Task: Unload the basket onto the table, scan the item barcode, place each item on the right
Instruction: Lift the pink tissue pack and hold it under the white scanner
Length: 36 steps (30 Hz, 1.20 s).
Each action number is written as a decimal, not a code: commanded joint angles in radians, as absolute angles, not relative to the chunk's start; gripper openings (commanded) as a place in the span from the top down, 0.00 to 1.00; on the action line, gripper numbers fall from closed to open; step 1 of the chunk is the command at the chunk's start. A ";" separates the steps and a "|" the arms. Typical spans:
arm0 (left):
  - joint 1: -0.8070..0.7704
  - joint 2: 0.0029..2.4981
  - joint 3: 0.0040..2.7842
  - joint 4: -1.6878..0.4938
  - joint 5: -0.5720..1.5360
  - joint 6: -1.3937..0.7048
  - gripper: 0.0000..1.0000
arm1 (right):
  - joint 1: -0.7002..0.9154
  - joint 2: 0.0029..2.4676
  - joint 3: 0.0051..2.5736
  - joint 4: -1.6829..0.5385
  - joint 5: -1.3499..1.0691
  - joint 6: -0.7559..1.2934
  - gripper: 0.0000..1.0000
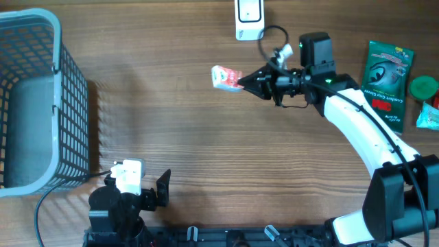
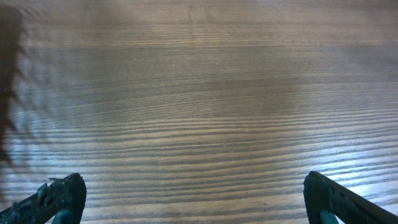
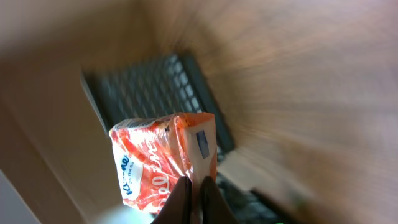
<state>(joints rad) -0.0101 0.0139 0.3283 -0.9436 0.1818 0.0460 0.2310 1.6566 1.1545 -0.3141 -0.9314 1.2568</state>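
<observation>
at the far left a grey plastic basket stands on the desk, and nothing shows inside it. the left claw sits at the near edge with its jaws spread wide and holds nothing. its wrist view shows only bare wood between the fingers.

toward the middle, the orange-and-white packet is pinched by one end in the right claw, which is closed tight on it. the packet appears to be raised clear of the desk. it hangs below and a little left of the white scanner at the far edge, near it but not in front of it. so the pickup looks done. what is left is to bring the packet to the scanner and turn its barcode to face it. i cannot tell which side carries the barcode.

to the right lie a green pouch and a green lid, untouched.

the desk is brown wood grain, matte and uncluttered in the middle. nothing of the room beyond it shows.
</observation>
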 commanded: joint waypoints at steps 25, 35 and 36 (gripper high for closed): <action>-0.004 0.007 0.327 -0.944 0.194 0.040 0.00 | 0.161 2.170 1.434 0.295 -0.624 2.071 0.95; -0.004 0.007 0.327 -0.944 0.194 0.040 0.00 | 0.158 2.372 1.740 0.211 -0.620 2.070 0.95; -0.004 0.007 0.327 -0.944 0.194 0.040 0.00 | 0.157 2.372 1.741 0.192 -0.617 2.059 0.95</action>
